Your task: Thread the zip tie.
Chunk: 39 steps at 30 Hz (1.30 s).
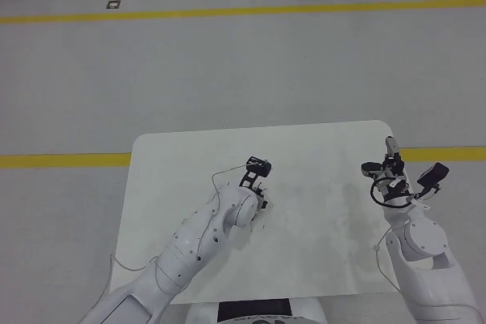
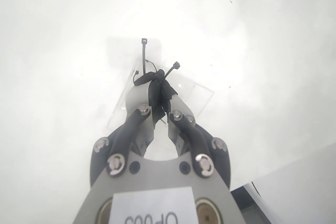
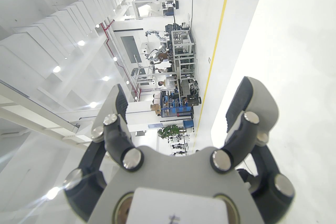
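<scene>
Left claw [image 2: 157, 82] is clamping several zip ties [image 2: 143, 57], ends poking past its tips, right claw [image 3: 183, 86] is hanging open and empty, so threading's looking barely started.

1. Top view: bright, even overhead light on the white table [image 1: 324, 154]
2. Left wrist view: table surface heavily overexposed, hazy glare throughout
3. Right wrist view: ceiling lamps [image 3: 56, 69] flare; straight lines bow near edges

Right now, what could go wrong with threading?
1. The left end effector is shut on what looks like several zip ties bunched together; they may tangle or slip.
2. The right end effector is open but aimed off the table edge, so it needs a big reorientation.
</scene>
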Each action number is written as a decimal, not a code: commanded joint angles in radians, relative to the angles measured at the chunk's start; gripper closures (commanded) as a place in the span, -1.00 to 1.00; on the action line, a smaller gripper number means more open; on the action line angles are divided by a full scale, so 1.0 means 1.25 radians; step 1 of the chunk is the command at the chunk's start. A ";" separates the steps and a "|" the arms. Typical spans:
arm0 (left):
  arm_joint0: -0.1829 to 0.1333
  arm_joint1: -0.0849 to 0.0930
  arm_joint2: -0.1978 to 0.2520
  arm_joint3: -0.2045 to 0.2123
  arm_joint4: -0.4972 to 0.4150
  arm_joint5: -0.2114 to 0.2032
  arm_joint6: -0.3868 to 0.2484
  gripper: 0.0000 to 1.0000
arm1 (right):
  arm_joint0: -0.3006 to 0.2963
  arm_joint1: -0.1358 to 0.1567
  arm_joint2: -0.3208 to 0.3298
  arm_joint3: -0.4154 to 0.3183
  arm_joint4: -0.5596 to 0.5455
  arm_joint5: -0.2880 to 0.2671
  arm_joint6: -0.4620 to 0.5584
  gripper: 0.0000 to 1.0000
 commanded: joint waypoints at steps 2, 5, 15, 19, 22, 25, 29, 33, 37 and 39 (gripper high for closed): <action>0.033 0.011 -0.009 -0.065 0.039 -0.001 -0.020 1.00 | 0.000 0.000 0.000 0.000 0.000 0.000 0.000 -1.00; 0.067 0.023 -0.023 -0.126 0.082 -0.006 -0.039 1.00 | 0.000 0.000 0.000 0.000 0.000 0.000 0.000 -1.00; 0.161 0.059 -0.069 -0.273 0.201 -0.091 -0.056 1.00 | 0.000 0.000 0.000 0.000 0.000 0.000 0.000 -1.00; 0.184 0.072 -0.096 -0.299 0.203 -0.174 -0.054 1.00 | 0.000 0.000 0.000 0.000 0.000 0.000 0.000 -1.00; 0.184 0.072 -0.096 -0.299 0.203 -0.174 -0.054 1.00 | 0.000 0.000 0.000 0.000 0.000 0.000 0.000 -1.00; 0.184 0.072 -0.096 -0.299 0.203 -0.174 -0.054 1.00 | 0.000 0.000 0.000 0.000 0.000 0.000 0.000 -1.00; 0.184 0.072 -0.096 -0.298 0.202 -0.175 -0.049 1.00 | 0.000 0.000 0.000 0.000 0.000 0.000 0.000 -1.00; 0.188 0.083 -0.132 -0.304 0.222 -0.219 0.008 1.00 | 0.000 0.000 0.000 0.000 0.000 0.000 0.000 -1.00; 0.219 0.107 -0.227 -0.343 0.176 -0.372 0.053 1.00 | 0.000 0.000 0.000 0.000 0.000 0.000 0.000 -1.00; 0.240 0.120 -0.284 -0.357 0.142 -0.453 0.085 1.00 | 0.000 0.000 0.000 0.000 0.000 0.000 0.000 -1.00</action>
